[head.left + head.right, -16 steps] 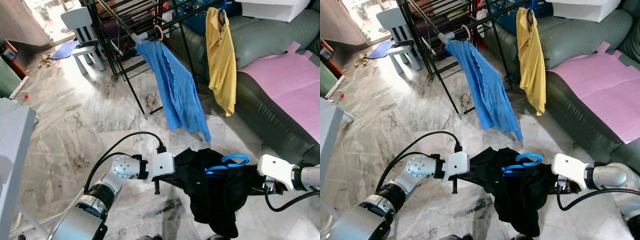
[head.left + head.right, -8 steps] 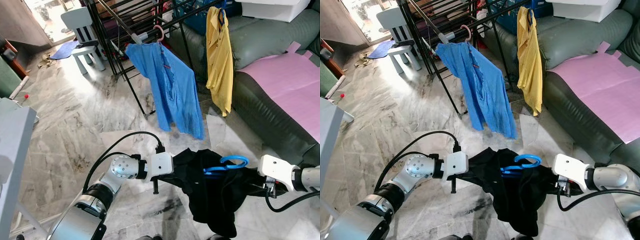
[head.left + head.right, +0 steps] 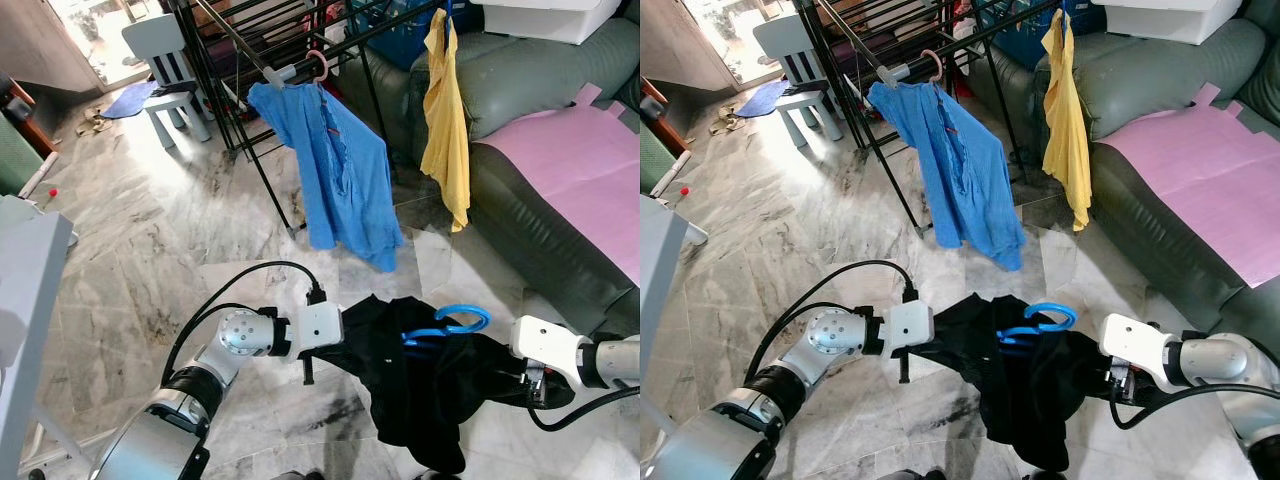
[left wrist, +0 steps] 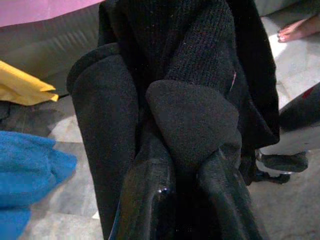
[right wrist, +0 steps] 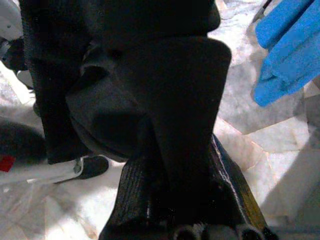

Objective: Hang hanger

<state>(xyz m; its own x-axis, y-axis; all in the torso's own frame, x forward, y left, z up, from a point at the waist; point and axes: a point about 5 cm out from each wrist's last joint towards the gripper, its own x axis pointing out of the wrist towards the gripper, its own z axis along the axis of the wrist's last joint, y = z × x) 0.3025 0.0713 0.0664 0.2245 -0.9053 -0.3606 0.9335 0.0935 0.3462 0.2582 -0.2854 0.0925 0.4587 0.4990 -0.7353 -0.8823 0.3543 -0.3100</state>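
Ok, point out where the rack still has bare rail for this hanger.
Bare rail: between the blue shirt and the yellow shirt on the black drying rack. Behind them, it is crowded. Both grippers, left gripper and right gripper, hold the black garment on its blue hanger.

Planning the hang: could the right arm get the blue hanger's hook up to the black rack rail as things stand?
Probably not yet. The right claw is shut on the black garment low over the floor, and the black rack stands well ahead, beyond the blue shirt. The blue hanger would need carrying closer.
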